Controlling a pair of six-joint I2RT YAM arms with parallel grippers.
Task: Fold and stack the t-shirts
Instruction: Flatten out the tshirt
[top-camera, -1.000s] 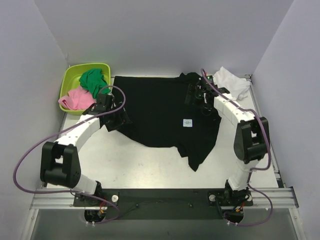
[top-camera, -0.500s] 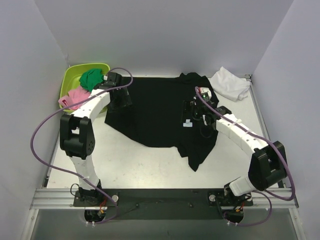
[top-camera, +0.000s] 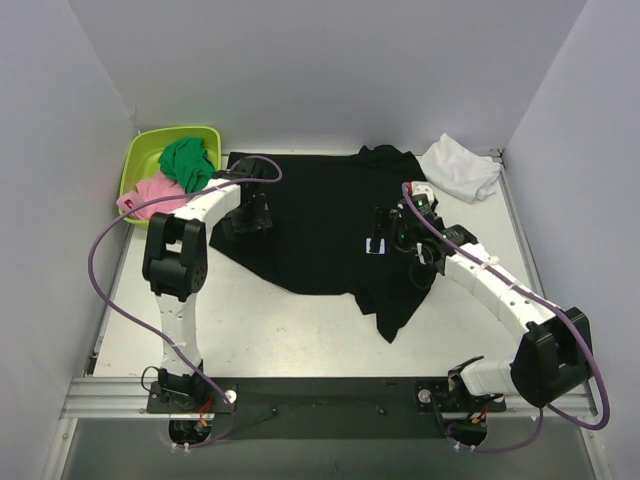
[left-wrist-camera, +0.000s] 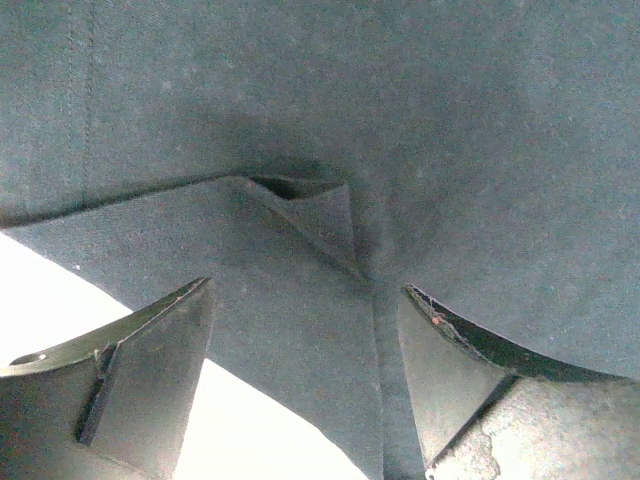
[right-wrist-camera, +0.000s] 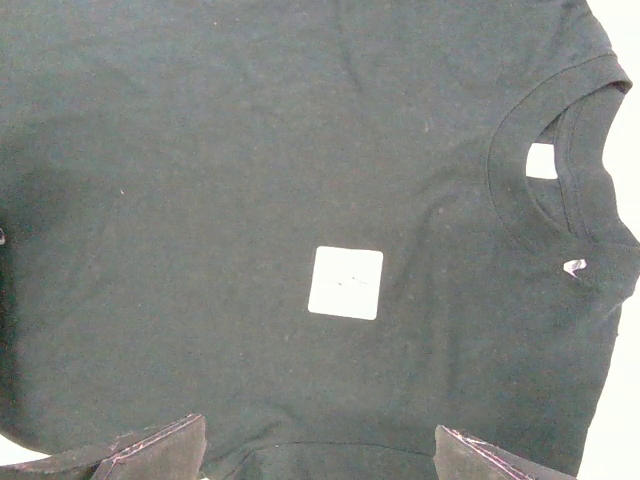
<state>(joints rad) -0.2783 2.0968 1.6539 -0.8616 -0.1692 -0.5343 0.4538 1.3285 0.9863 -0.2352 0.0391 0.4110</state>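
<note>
Blk t-shirt (top-camera: 310, 215) flat mid-table, long axis L–R. L gripper (left-wrist-camera: 305, 300) spread, empty, close over its left-edge fold, so nearer. R gripper (right-wrist-camera: 320, 435) spread, empty, above square label (right-wrist-camera: 345, 283). White t-shirt (top-camera: 460, 168) far-right corner

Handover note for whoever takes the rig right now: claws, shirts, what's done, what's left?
Left claw: open, low over the black t-shirt near its left edge, holding nothing.
Right claw: open, above the same shirt near its white label, holding nothing.
White t-shirt: crumpled at the far right corner.
Done: black one spread mostly flat, unfolded.
Left: fold the black one and the green and pink ones in the basket, stack.
</note>
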